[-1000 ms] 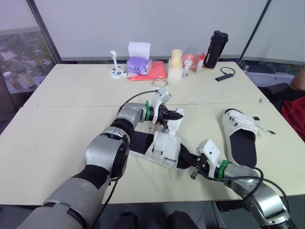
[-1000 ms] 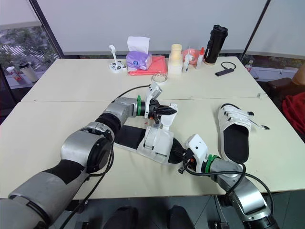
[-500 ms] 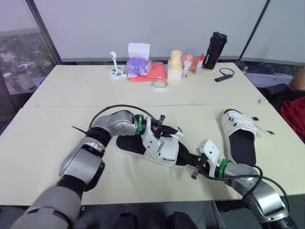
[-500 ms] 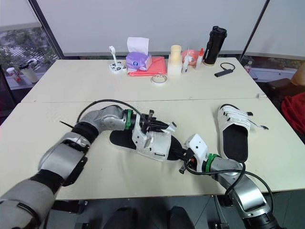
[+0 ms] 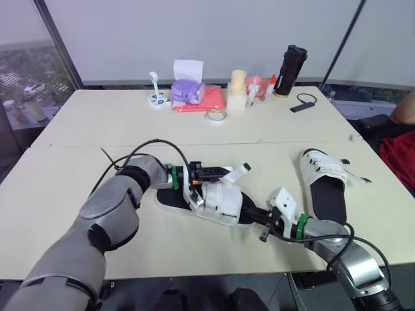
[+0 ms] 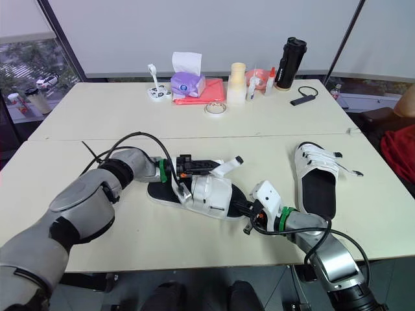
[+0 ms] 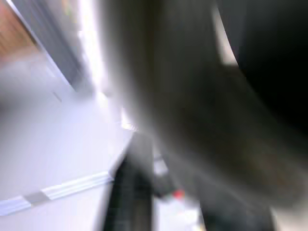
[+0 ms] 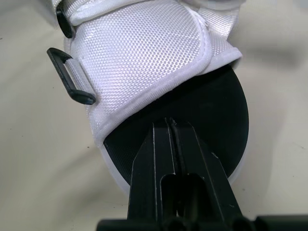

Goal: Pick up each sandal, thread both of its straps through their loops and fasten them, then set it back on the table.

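A white sandal with a black sole (image 5: pixel 211 202) lies in the middle of the front table. My left gripper (image 5: pixel 215 172) reaches over it from the left, slightly open at a white strap (image 5: pixel 237 171) whose free end sticks up to the right. My right gripper (image 5: pixel 255 216) is at the sandal's toe end, shut on the edge of the black sole (image 8: pixel 211 120). In the right wrist view the white mesh upper (image 8: pixel 149 53) and a black loop (image 8: pixel 74 82) lie just past the fingertips. The second sandal (image 5: pixel 326 183) lies to the right, its strap tails pointing right.
Along the far table stand a purple tissue box (image 5: pixel 188 87) on a red folder (image 5: pixel 211 98), a tape roll (image 5: pixel 215 115), a cream cylinder (image 5: pixel 238 86), a black bottle (image 5: pixel 289 61) and a small black device (image 5: pixel 300 105). A person sits at the right edge (image 5: pixel 403 123).
My left arm has swung down and leftward, bringing the sandal from tilted up to lying flat on the table. Its gripper has opened slightly at the strap. The right gripper has kept its hold at the toe.
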Action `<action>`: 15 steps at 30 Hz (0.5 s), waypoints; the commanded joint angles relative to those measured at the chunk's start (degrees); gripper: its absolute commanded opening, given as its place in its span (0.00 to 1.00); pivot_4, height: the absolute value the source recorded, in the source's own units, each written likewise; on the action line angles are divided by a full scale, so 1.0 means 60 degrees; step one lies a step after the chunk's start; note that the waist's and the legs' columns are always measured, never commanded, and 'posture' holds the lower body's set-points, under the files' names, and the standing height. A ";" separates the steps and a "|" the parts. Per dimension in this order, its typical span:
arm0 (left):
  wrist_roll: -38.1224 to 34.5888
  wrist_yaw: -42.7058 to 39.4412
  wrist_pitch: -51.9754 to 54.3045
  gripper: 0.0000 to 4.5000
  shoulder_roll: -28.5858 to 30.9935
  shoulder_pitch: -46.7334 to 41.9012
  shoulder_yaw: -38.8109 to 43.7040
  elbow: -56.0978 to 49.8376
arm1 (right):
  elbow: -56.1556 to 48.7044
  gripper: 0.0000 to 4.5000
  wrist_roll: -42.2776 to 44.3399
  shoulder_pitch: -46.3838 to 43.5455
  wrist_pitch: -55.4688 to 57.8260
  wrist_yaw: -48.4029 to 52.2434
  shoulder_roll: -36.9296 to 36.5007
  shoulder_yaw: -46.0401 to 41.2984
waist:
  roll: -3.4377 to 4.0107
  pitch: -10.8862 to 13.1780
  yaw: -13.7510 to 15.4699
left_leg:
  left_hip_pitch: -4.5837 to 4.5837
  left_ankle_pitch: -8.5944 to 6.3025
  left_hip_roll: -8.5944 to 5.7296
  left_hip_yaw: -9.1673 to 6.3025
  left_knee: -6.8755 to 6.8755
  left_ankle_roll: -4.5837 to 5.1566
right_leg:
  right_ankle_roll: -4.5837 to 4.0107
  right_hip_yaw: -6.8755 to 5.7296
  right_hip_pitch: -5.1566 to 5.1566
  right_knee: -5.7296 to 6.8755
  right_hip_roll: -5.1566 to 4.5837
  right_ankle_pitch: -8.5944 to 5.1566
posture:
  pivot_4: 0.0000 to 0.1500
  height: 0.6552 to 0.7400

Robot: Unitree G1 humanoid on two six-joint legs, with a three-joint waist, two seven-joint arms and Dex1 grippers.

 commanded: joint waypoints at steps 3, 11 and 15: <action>-0.0203 0.0059 0.0422 0.89 0.0008 -0.0190 -0.0118 -0.0206 | 0.0546 0.00 -0.0298 0.0012 0.0162 0.0031 0.0015 0.0259 | -0.0023 -0.0009 0.0002 | 0.0000 0.0000 -0.0002 0.0003 0.0001 0.0000 | 0.0000 0.0000 0.0006 -0.0002 -0.0003 0.0000 | 1.00 1.00; -0.0918 0.0736 -0.0573 0.98 0.0702 -0.0285 0.0174 -0.0319 | 0.0839 0.00 -0.0382 -0.0111 -0.0028 0.0104 -0.0021 0.0248 | -0.0027 -0.0009 -0.0030 | 0.0000 0.0000 0.0001 0.0002 0.0001 0.0000 | 0.0000 0.0001 -0.0003 0.0001 -0.0001 0.0000 | 1.00 1.00; -0.5319 -0.5523 -0.2362 0.98 0.0203 -0.0098 0.3639 0.1249 | 0.0930 0.00 -0.0381 -0.0172 -0.0064 0.0104 -0.0037 0.0223 | -0.0029 -0.0012 0.0003 | 0.0000 0.0001 0.0001 0.0008 0.0001 -0.0001 | -0.0003 -0.0001 0.0000 0.0000 -0.0003 0.0002 | 1.00 1.00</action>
